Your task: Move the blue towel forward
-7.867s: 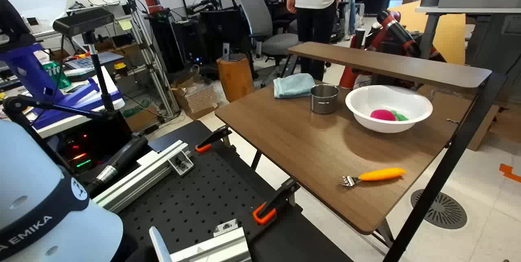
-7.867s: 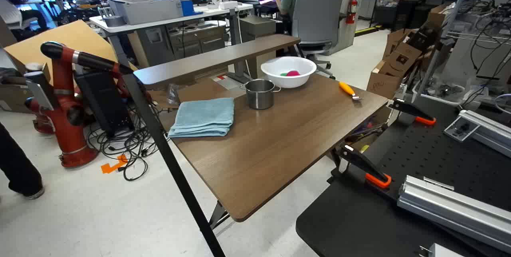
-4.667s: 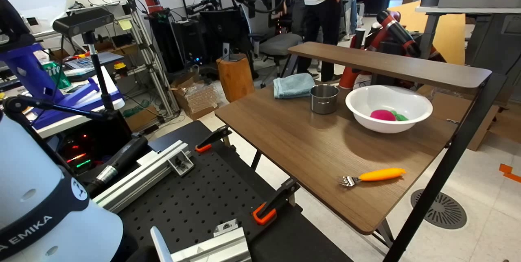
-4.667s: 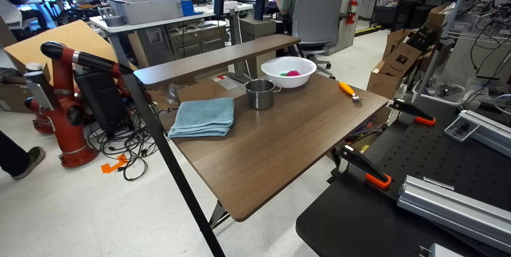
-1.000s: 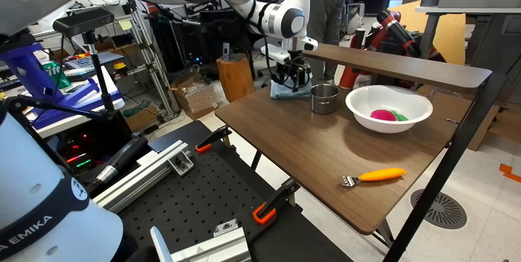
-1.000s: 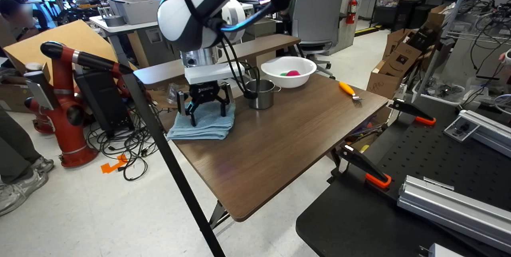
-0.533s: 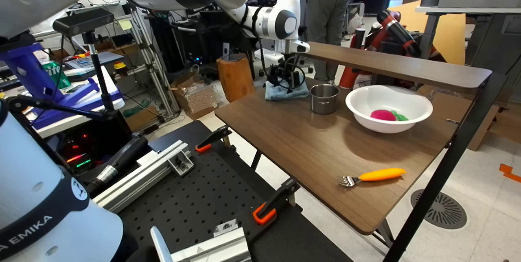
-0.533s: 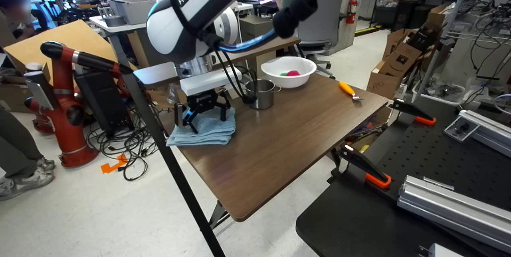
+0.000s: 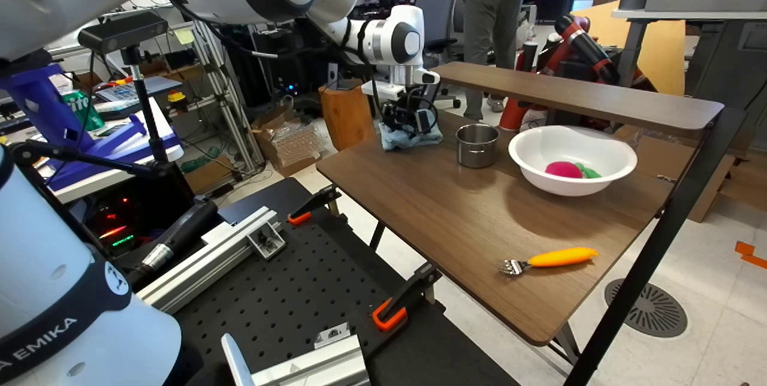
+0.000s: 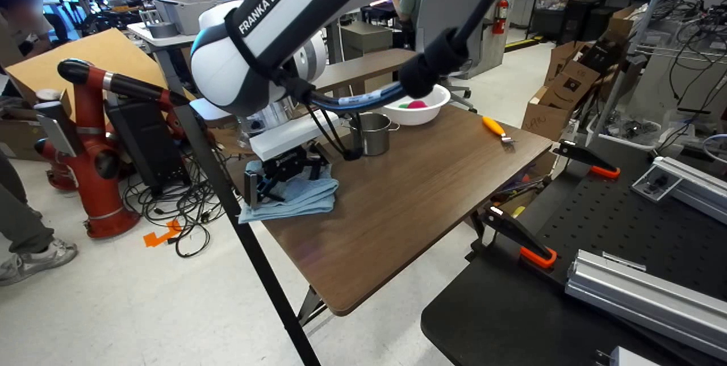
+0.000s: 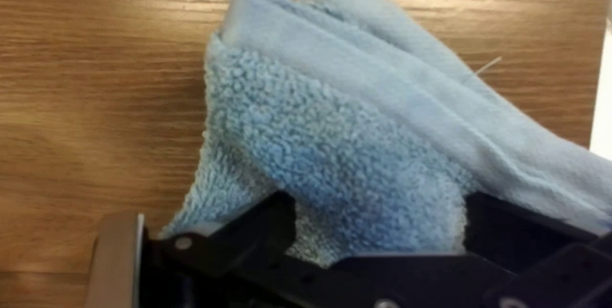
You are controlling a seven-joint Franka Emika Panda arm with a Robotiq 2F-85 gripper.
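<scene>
Your desk (image 10: 363,241) stands in a cluttered room, and the towel (image 11: 334,121) lies at its edge, near the pot (image 9: 475,155). Your gripper (image 11: 377,198) is down on the towel, its fingers (image 11: 267,222) apart; the towel bunches between them and spreads out past them in the wrist view. The fingers do not pinch it. Beyond the pot stands the bowl (image 9: 590,149); the fork (image 9: 557,258) lies well apart.

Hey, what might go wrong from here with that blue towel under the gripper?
One, part of the blue towel juts past the edge of the table, so it might slip off. Two, the gripper rests on it with jaws apart; the cloth looks rumpled between them, so pushing may bunch it rather than slide it.
</scene>
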